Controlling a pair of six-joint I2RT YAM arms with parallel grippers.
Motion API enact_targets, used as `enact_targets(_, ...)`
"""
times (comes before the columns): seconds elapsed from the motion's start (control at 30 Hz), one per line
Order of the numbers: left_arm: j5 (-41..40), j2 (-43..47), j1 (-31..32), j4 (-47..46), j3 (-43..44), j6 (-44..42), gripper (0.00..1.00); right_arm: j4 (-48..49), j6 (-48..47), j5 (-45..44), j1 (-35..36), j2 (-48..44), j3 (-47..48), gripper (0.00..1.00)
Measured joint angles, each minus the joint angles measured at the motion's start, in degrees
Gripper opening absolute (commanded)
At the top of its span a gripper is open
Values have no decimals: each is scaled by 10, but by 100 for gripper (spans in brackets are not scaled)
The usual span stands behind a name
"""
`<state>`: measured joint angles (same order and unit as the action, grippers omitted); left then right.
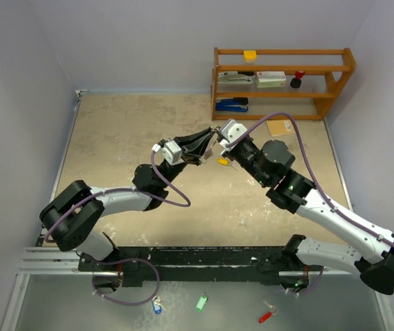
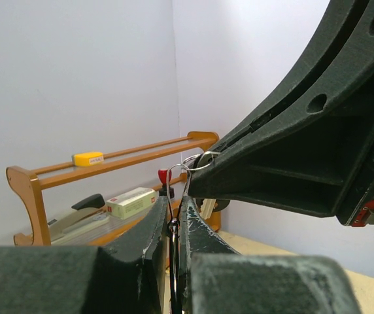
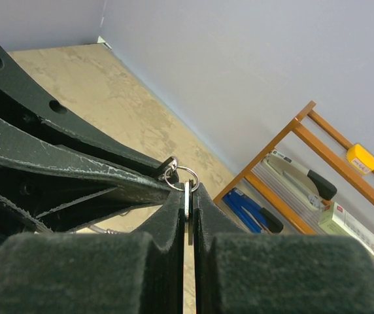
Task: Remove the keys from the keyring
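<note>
My two grippers meet tip to tip above the middle of the table. My left gripper [image 1: 207,146] is shut on the thin silver wire keyring [image 2: 167,186], which stands edge-on between its jaws in the left wrist view. My right gripper [image 1: 219,143] is shut on a flat silver key [image 3: 187,201], whose small split ring [image 3: 182,168] shows just above its fingertips. A yellow-headed key [image 1: 222,162] lies on the table below the meeting point. Other keys are in plain view.
A wooden shelf [image 1: 283,83] with staplers, a box and a yellow item stands at the far right. A tan card [image 1: 280,126] lies before it. Blue [image 1: 157,307], green [image 1: 201,302] and red [image 1: 266,317] headed keys lie on the near ledge.
</note>
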<state>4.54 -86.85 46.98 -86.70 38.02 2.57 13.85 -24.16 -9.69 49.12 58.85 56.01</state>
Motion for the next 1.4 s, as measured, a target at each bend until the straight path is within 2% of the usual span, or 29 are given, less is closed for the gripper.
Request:
enact_targets(0.77,-31,5,4,12,1,-29,0,-31,36,20,4,12,1,0)
enact_targets(1.4,-73,21,5,16,1,-54,0,10,71,39,3,38,1,0)
